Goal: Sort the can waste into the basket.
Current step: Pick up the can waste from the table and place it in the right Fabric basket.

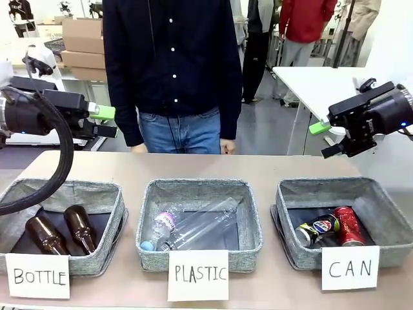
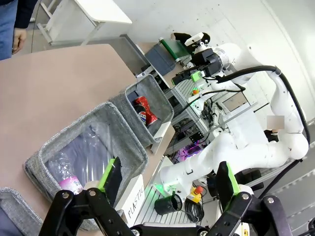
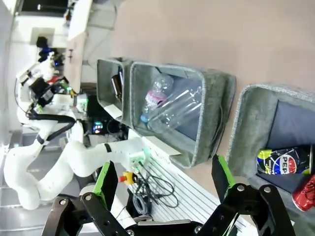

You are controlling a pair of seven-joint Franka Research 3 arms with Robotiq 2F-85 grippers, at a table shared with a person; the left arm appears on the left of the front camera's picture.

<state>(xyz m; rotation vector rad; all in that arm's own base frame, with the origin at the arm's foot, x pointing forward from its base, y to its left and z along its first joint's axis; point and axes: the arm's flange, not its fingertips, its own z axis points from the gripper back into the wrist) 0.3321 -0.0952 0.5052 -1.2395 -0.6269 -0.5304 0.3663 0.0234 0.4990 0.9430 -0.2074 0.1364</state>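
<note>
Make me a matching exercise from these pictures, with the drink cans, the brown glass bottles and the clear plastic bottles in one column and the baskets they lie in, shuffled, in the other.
1. drink cans
2. brown glass bottles
3. clear plastic bottles

A. basket signed PLASTIC
B. basket signed CAN
C. basket signed BOTTLE

Pairs: 1-B, 2-C, 3-A

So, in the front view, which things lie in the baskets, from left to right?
Two brown bottles → clear plastic bottles → dark can → red can.
</note>
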